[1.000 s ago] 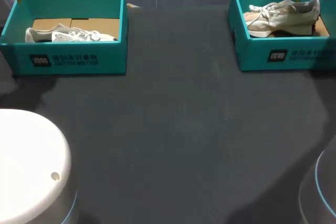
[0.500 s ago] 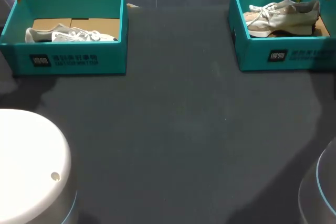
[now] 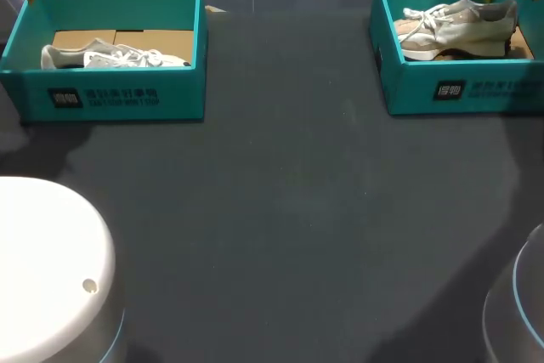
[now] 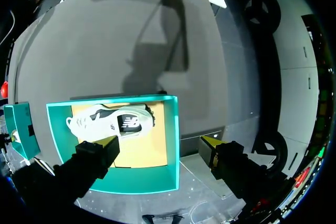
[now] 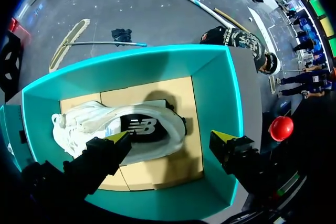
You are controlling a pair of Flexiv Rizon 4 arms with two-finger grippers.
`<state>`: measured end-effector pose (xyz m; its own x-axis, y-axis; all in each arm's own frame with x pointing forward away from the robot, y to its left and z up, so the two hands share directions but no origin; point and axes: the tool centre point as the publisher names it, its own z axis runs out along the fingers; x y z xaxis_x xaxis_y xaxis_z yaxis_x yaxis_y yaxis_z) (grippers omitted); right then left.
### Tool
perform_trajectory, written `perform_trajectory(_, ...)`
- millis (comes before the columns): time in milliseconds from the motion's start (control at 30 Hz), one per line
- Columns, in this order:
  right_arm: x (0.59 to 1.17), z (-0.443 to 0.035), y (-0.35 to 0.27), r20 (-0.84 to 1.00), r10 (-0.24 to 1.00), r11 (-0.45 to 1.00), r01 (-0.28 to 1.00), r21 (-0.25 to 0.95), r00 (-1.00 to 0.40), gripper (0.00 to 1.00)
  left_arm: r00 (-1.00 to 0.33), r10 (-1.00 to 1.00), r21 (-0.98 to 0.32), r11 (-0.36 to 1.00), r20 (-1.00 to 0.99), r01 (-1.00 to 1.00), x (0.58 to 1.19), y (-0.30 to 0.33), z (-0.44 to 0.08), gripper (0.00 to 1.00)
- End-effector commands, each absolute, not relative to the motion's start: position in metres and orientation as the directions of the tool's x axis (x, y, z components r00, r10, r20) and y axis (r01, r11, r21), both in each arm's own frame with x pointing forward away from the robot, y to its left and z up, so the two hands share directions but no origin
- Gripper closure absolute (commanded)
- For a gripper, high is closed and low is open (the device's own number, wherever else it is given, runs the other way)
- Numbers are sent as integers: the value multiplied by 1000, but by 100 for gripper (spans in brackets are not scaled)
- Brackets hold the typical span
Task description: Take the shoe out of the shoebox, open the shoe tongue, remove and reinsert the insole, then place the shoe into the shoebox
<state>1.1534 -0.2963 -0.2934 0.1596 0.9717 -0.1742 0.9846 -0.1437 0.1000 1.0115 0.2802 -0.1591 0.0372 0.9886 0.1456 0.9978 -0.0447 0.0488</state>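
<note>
1. The left pincer (image 4: 160,142) is spread and empty. It hangs over one wall of the left shoebox (image 3: 110,99) at the table's far left corner, with the white sneaker (image 3: 110,58) inside.
2. The right pincer (image 5: 170,137) is spread and empty above the beige sneaker (image 3: 459,27), which lies in the right shoebox (image 3: 459,91) at the far right corner.
3. Recommended: descend vertically, clear the walls, and grip the sneaker's heel end, not the laces.

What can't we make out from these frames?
- Insoles of the white shoe and the beige shoe: head view, covered by the uppers.
- Left tool and right tool: head view, cut off by the top edge, only yellow tips show.
- Right shoebox: head view, far end cut off by the right edge.
- White shoe's sole: head view, behind the left shoebox front wall.
</note>
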Motion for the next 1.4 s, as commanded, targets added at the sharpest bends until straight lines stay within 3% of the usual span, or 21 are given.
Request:
perform_trajectory(33, 1161, -297, -301, -165, 973, -154, 986, 65, 163, 0, 39, 988, 49, -46, 147, 998, 1011, 281, -159, 0)
perform_trajectory(300, 1156, -307, -309, -165, 974, -155, 988, 22, 156, 0, 39, 988, 49, -46, 147, 998, 1011, 281, -159, 0)
perform_trajectory(367, 1156, -312, -311, -160, 975, -155, 988, 10, 155, 7, 39, 988, 49, -46, 147, 998, 1011, 281, -159, 0)
perform_trajectory(967, 1160, -346, -320, -153, 978, -148, 988, -50, 139, 1, 39, 988, 49, -46, 147, 998, 1011, 281, -159, 0)
perform_trajectory(1100, 1160, -351, -320, -144, 981, -143, 988, -61, 133, 7, 39, 988, 49, -46, 147, 998, 1011, 281, -159, 0)
perform_trajectory(1267, 1160, -356, -321, -133, 983, -136, 988, -70, 126, 23, 39, 988, 49, -46, 147, 998, 1011, 281, -159, 0)
perform_trajectory(1400, 1159, -359, -323, -108, 987, -132, 988, -86, 122, 24, 39, 988, 49, -46, 147, 998, 1011, 281, -159, 0)
